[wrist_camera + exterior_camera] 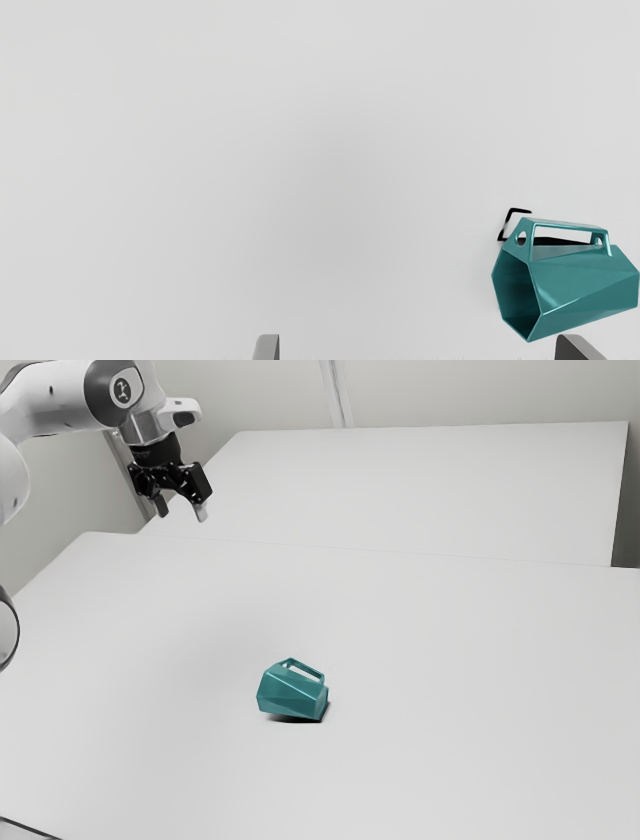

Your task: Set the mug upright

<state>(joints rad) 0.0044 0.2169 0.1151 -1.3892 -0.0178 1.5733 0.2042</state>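
The white arm (50,410) has smooth, rounded segments and a dark grey joint cap (99,392) with a white-ringed emblem (122,390). The black tool (181,513) has grey fingertips.

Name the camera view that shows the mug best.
The wrist view: it looks closer at the mug, showing into its open mouth and the holes at both ends of its handle. The exterior view shows it farther off, lying on its side on the table, handle uppermost, mouth out of sight.

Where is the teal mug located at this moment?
In the exterior view, the teal mug lies on its side on the white table, lower and further right than the raised gripper.
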